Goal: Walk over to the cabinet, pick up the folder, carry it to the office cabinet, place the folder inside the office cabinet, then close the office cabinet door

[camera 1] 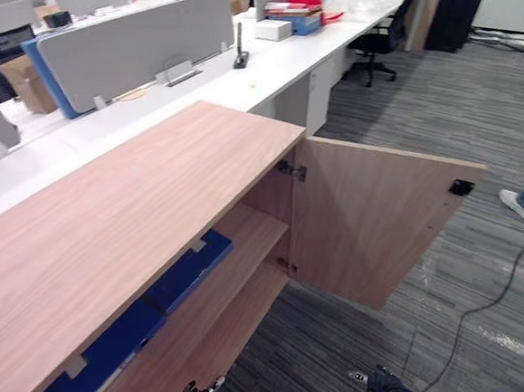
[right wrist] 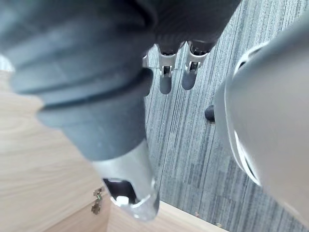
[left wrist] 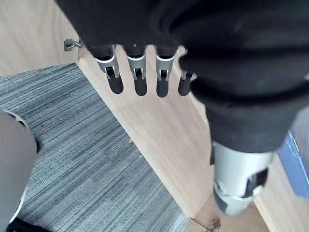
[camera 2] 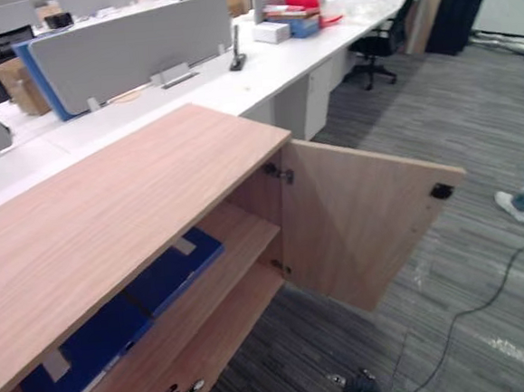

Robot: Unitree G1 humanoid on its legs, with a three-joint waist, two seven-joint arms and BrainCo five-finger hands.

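Blue flat folder (camera 1: 192, 265) lying on the upper shelf (camera 1: 251, 226) inside the light-wood office cabinet (camera 1: 109, 217), end to end with a 2nd blue folder (camera 1: 102, 358) further from the door. Wooden cabinet door (camera 1: 373, 223) swung wide open over grey striped carpet (camera 1: 437, 110). Left hand (left wrist: 141, 84): fingers straight, empty, low by a wooden cabinet panel. Right hand (right wrist: 165, 79): fingers straight, empty, above the carpet. White desk (camera 1: 279, 63) behind the cabinet; a person's shoe (camera 1: 519, 203) at right.
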